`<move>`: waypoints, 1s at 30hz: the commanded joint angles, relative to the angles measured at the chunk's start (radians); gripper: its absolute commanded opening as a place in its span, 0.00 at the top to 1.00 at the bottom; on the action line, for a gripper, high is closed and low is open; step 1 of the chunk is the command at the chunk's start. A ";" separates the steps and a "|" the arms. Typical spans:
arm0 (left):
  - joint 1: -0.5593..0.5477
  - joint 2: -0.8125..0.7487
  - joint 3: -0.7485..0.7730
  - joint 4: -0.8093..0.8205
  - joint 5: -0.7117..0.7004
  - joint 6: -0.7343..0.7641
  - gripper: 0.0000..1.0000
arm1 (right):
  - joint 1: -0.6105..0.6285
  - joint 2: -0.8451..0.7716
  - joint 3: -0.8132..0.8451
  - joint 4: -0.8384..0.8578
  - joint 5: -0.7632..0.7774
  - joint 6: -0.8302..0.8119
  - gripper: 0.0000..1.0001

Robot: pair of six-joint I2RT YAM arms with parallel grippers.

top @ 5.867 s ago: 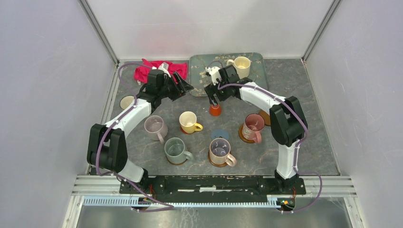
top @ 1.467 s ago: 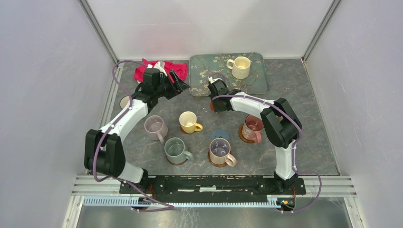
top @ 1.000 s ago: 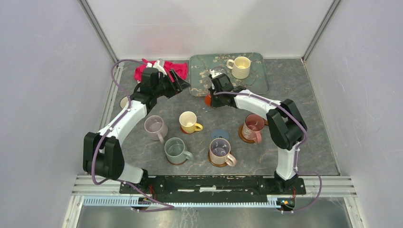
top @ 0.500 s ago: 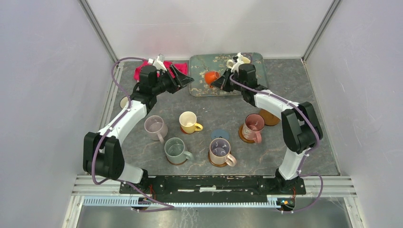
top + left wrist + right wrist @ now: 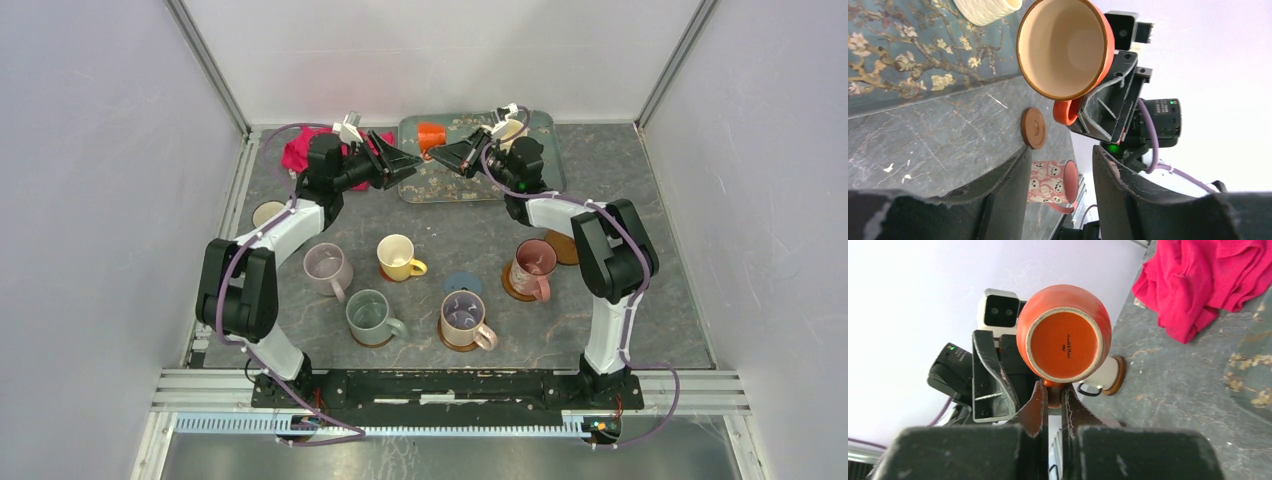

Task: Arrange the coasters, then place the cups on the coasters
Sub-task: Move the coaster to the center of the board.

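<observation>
Newly lifted orange cup (image 5: 431,134) above teal tray (image 5: 540,172), grey marbled tabletop (image 5: 660,270), white walls (image 5: 450,50)

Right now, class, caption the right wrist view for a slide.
Right gripper holds the orange cup by its handle, base facing camera.

- The overhead view is brightly and evenly lit by diffuse light from above; only short, soft shadows are recorded on the tabletop (image 5: 660,300).
- Focus there is sharp throughout; the enclosure posts (image 5: 205,65) are splayed outward by wide-angle distortion.
- In the left wrist view the wall (image 5: 1218,75) is washed out to pale lilac, and the left hand (image 5: 1060,155) is rendered dark and soft at the lower edge.
- In the right wrist view the orange cup (image 5: 1063,342) is sharp; the right hand (image 5: 1053,390) is blurred and underexposed near the lens.
</observation>
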 commanded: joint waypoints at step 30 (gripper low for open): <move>-0.029 0.170 0.099 0.388 0.075 -0.334 0.66 | -0.005 0.060 0.037 0.362 -0.068 0.244 1.00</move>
